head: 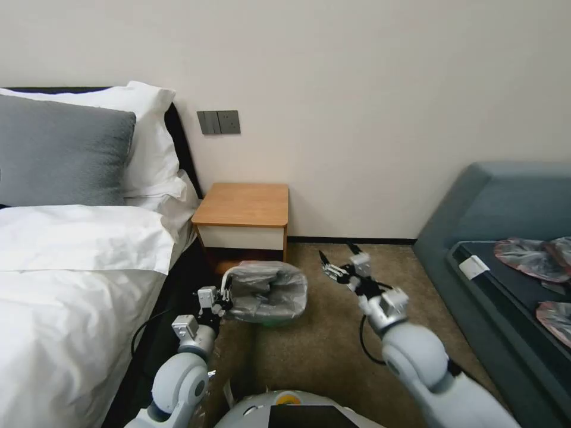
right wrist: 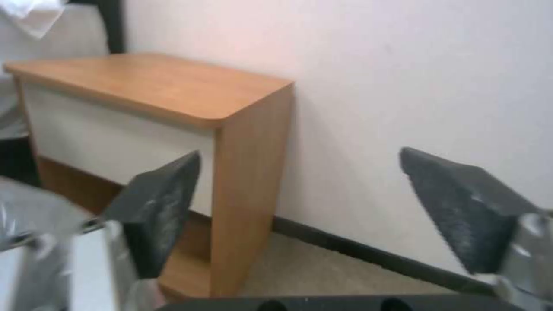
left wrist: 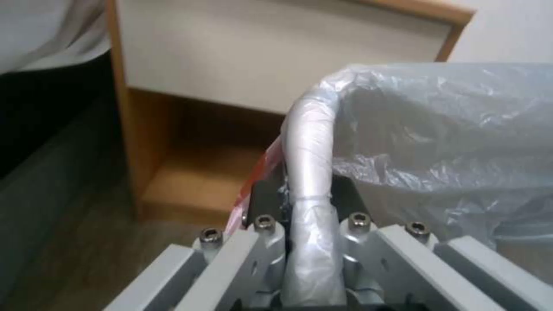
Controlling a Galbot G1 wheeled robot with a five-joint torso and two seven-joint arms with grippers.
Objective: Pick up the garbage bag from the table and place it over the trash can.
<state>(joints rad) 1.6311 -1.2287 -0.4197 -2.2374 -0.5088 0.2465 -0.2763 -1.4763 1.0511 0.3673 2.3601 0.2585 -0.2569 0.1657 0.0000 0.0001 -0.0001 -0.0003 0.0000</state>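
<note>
- My left gripper [left wrist: 311,216] is clamped on the garbage bag [head: 267,291] rim, already draped over the trash can [head: 275,323].
- My right gripper [head: 340,261] hangs spread, holding nothing.
- Left, I judge: holding.

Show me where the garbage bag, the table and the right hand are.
garbage bag [head: 270,291]: head view, crinkled top.
table [head: 244,203]: head view, bare wooden top.
right hand [head: 339,260]: head view, between its open fingertips.

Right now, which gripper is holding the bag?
The left gripper: it is shut on the bag's rolled rim over the bin. The right gripper hangs open beside it.
</note>
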